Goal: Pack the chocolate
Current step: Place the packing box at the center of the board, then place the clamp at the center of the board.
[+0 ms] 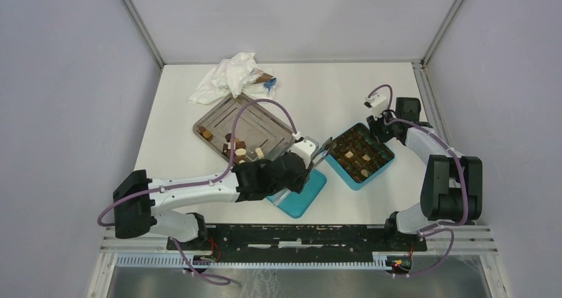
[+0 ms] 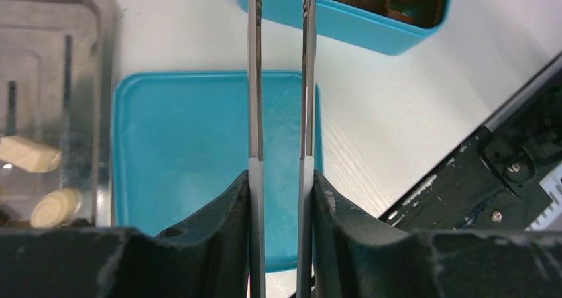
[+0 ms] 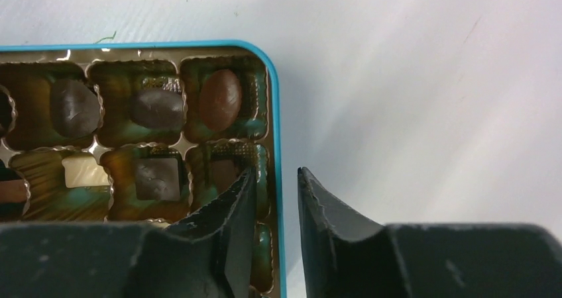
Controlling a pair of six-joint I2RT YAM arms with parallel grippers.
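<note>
Chocolate (image 3: 221, 99) fills many cups of the teal box (image 3: 274, 112), but several pieces wait on the tray (image 1: 225, 116) left of it. Left gripper (image 2: 280, 179) jaws clamp tongs (image 2: 254, 79) aimed at the box; right gripper (image 3: 276, 172) jaws stand apart astride its rim.

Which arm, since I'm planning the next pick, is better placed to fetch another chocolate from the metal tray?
Left. The left gripper holds the tongs beside the metal tray of chocolate; the right gripper sits open astride the teal box rim.

Bright, even light with soft shadows; right gripper (image 3: 276, 173) dark, slightly blurred.
</note>
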